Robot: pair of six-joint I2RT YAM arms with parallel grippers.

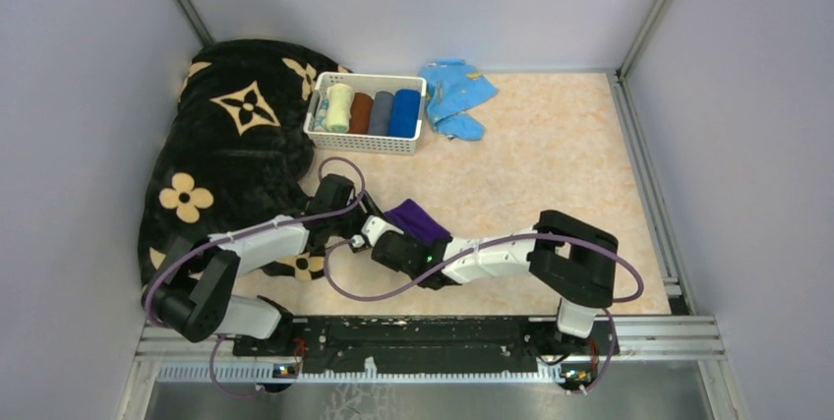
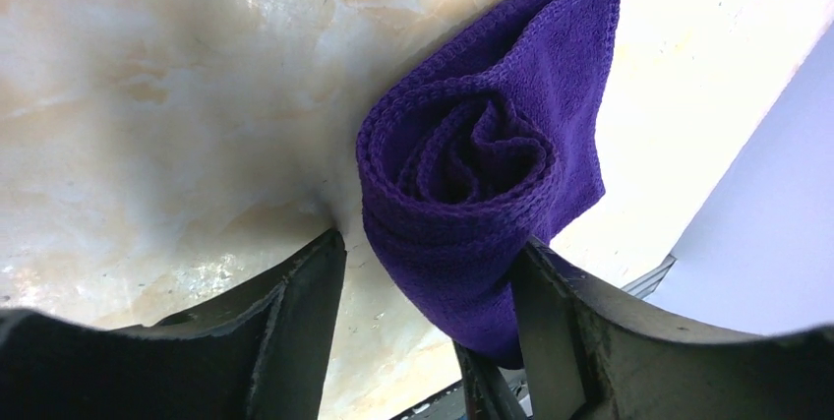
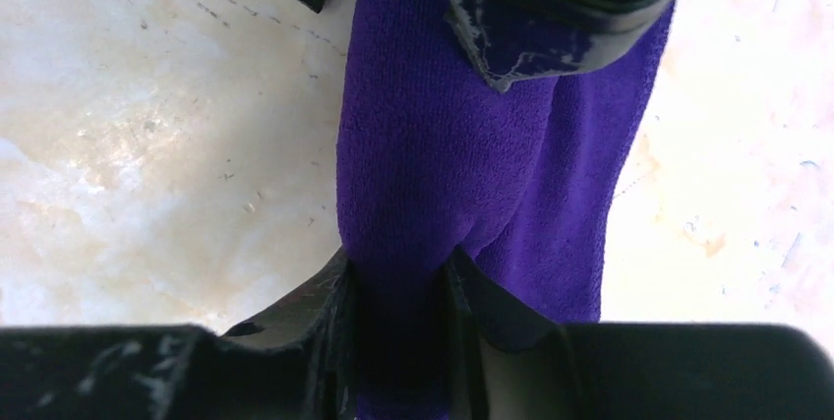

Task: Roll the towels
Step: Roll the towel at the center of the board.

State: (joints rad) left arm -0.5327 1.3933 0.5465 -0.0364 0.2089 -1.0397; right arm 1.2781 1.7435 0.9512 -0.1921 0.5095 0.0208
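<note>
As you look down on the counter (image 1: 551, 145): your work sits at its near middle, just ahead of both arm bases.
Black blanket (image 1: 236, 135): heaped along the left side; not part of your job.
Basket (image 1: 366, 143): toward the far edge, beyond the arms and a little left, with five rolled towels (image 1: 372, 112) side by side in it.
Purple towel (image 2: 472, 174): rolled and lying on the counter between your two end effectors, with its spiral end facing the left wrist camera.
Long axis: it seems to run from one end effector toward the other, so you meet the roll end-on from either side.
Right end effector (image 3: 398, 268): clamped on a fold at its end of the roll.
Left end effector (image 2: 428, 243): spread around the other end; one side touches the cloth, the other stands clear.
Nearer arm: both are at the roll, but only your right has hold of it. The basket lies more to your left arm's side.
</note>
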